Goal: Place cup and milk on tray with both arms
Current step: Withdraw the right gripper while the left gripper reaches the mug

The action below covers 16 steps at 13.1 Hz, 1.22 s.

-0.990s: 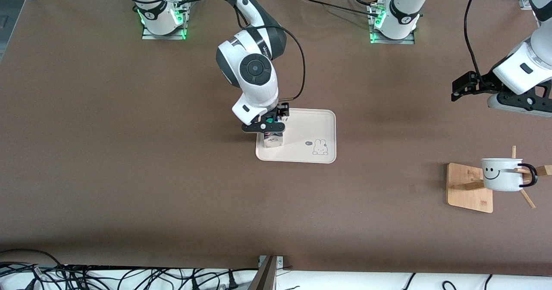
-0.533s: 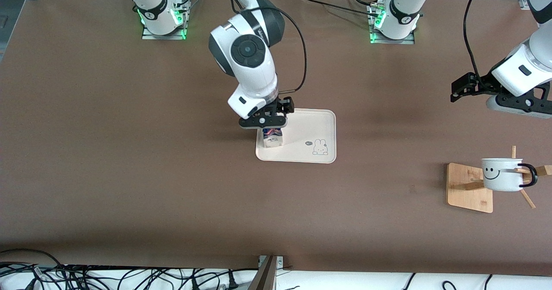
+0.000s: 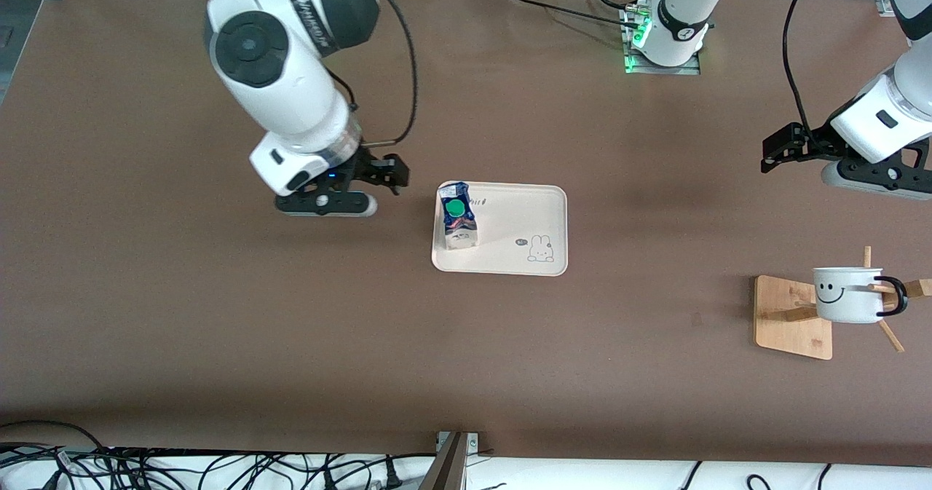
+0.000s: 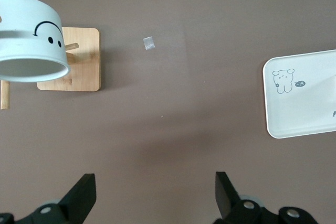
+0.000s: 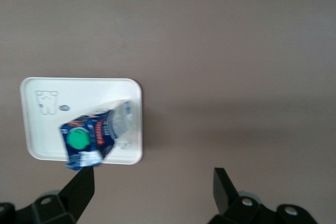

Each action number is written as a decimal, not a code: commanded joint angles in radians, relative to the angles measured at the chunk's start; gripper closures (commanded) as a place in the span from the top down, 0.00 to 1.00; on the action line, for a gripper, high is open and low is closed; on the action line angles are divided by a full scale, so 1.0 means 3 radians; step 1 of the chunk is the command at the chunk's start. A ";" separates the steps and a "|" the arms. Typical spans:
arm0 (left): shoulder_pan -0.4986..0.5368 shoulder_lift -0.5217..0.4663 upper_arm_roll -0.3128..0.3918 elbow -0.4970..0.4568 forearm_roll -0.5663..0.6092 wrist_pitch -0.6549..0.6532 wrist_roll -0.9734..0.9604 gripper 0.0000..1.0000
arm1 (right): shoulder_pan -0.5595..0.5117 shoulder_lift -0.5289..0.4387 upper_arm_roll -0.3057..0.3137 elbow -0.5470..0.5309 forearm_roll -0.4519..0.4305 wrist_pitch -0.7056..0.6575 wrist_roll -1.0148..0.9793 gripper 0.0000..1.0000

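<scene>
White cup (image 3: pixel 847 295) hung sideways on bamboo stand (image 3: pixel 792 317), mouth toward left gripper (image 3: pixel 780 150) hovering above with fingers spread, empty; nearer arm by far. Milk (image 3: pixel 457 218) upright on tray (image 3: pixel 524 213). Right gripper (image 3: pixel 378 177) spread, empty, over bare counter (image 3: pixel 218 315) beside tray.

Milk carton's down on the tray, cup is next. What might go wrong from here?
1. The white smiley mug hangs by its black handle on a bamboo peg stand; lifting it may drag the stand.
2. The blue gable-top milk carton stands at the cream tray's edge; setting the mug down could topple it.
</scene>
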 commanded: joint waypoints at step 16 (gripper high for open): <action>-0.0002 0.0213 0.0002 0.0267 0.0023 -0.0148 -0.0147 1.00 | -0.1563 -0.0821 0.0759 -0.0552 -0.0350 -0.0378 -0.1095 1.00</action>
